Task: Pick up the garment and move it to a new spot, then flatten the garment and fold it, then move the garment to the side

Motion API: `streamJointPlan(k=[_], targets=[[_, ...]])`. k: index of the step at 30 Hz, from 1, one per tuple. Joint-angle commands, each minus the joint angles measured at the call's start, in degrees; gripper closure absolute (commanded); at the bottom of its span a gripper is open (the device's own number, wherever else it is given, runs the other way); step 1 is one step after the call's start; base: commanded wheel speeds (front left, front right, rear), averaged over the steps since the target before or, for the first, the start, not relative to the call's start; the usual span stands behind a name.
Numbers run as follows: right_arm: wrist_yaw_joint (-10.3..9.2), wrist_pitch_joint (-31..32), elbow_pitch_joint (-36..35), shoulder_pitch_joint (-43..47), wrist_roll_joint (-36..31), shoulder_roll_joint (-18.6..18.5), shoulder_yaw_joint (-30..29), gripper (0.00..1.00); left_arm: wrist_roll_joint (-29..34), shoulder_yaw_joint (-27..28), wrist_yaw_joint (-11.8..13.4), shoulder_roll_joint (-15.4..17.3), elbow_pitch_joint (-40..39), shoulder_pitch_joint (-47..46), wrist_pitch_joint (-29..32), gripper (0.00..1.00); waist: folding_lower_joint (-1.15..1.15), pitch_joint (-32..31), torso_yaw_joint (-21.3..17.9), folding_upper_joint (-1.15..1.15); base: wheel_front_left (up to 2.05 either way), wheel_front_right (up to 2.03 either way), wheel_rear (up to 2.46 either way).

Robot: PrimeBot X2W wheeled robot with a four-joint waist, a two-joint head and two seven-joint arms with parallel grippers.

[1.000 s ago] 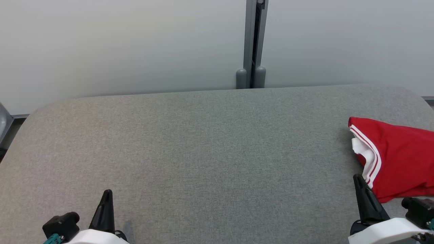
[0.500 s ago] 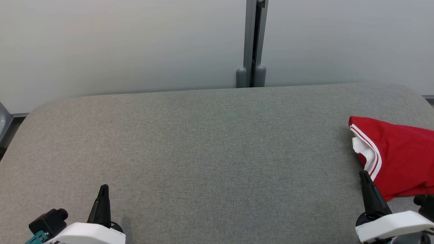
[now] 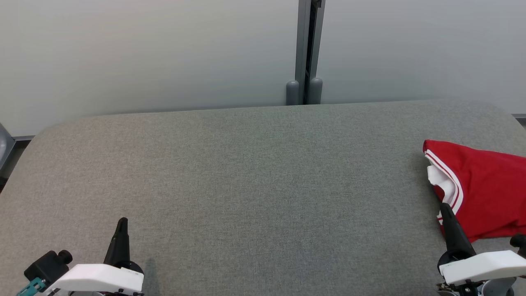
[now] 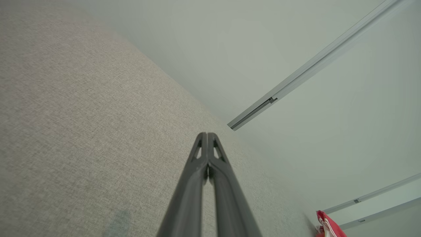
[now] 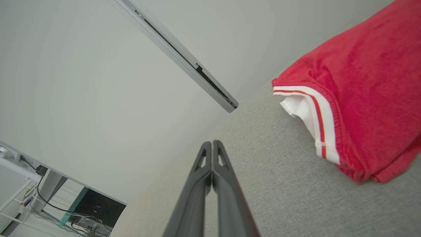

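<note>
Red garment (image 3: pixel 481 189) is lying at three o'clock on the bench (image 3: pixel 263 172), partly running out of frame. Left tool (image 3: pixel 122 222) at seven o'clock and right tool (image 3: pixel 445 206) at five are both resting pressed together, empty. Sweeping toward three o'clock is probably risking snagging its striped hem.

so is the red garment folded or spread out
Folded, not spread: the red garment lies in stacked layers at the right edge of the grey table.
</note>
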Motion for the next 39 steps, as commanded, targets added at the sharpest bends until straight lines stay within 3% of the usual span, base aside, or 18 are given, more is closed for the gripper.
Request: streamJointPlan(k=[1,39], targets=[[0.01,0.44,-0.46,-1.49,1.51,-0.21,-0.4,1.0,-1.43,0.65,-0.5,0.19,-0.9,-1.83,0.31,1.0,0.0,0.02,0.0,0.0,0.0,0.0,0.0],[0.01,5.49,0.8,-3.58,22.52,0.89,-3.51,1.0,-20.82,5.03,-3.56,-1.66,-1.98,-3.69,6.37,1.0,0.0,0.76,-0.01,0.0,0.0,0.0,0.0]])
